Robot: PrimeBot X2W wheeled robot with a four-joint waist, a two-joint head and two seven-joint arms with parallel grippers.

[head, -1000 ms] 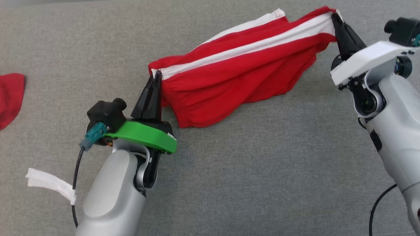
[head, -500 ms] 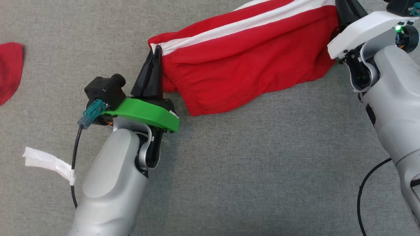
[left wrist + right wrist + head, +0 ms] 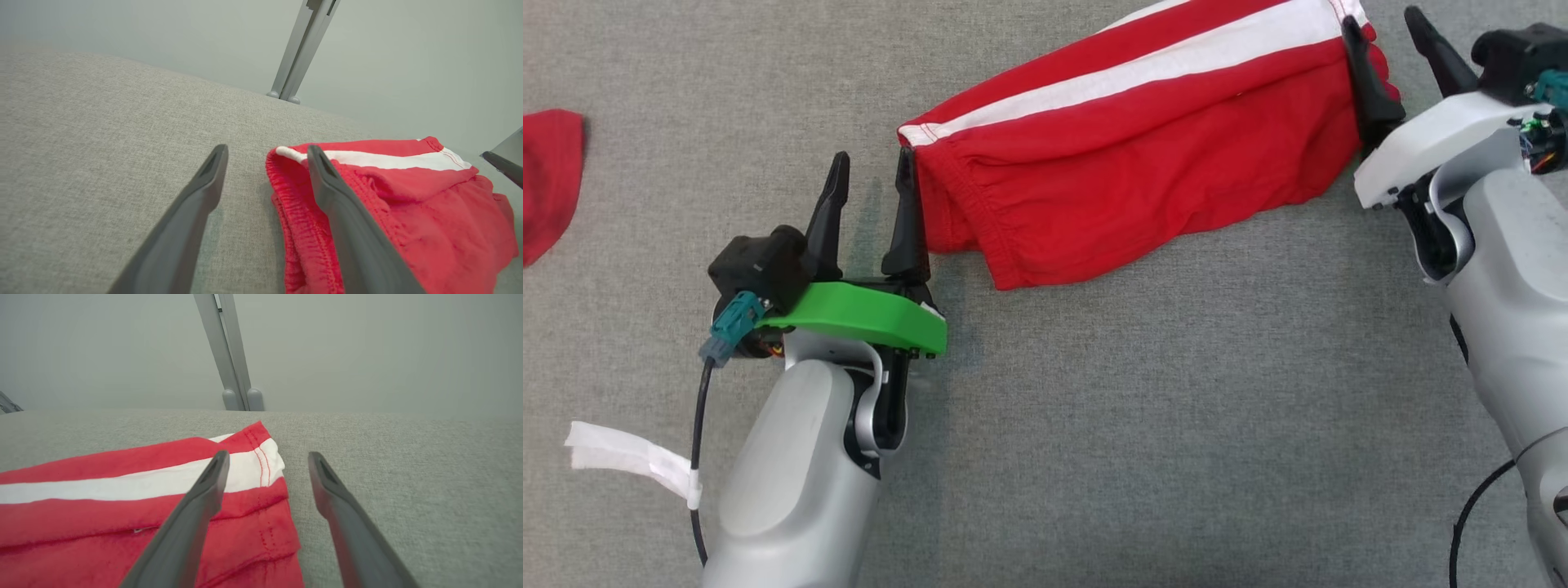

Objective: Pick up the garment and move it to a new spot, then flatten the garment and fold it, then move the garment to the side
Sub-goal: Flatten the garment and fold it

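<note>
Looking down from the head camera, I have my two pale forearms nearest, the left one with a white tape strip (image 3: 621, 461) on its cable. Ahead of it the left fingers (image 3: 827, 216) stand apart, gripping nothing: one is over bare grey surface (image 3: 1094, 408), the other sits right at the gathered left end of the garment (image 3: 1143, 155). The garment, red with a white stripe, lies on the surface, slanting from there up towards the right. At its far right end the right fingers (image 3: 1441, 57) are apart too, one against the hemmed edge, one over bare surface beside it. A second red cloth (image 3: 547, 180) lies well apart at the left. Beyond the surface's far edge, my right wrist camera shows a grey upright post (image 3: 229, 355)
</note>
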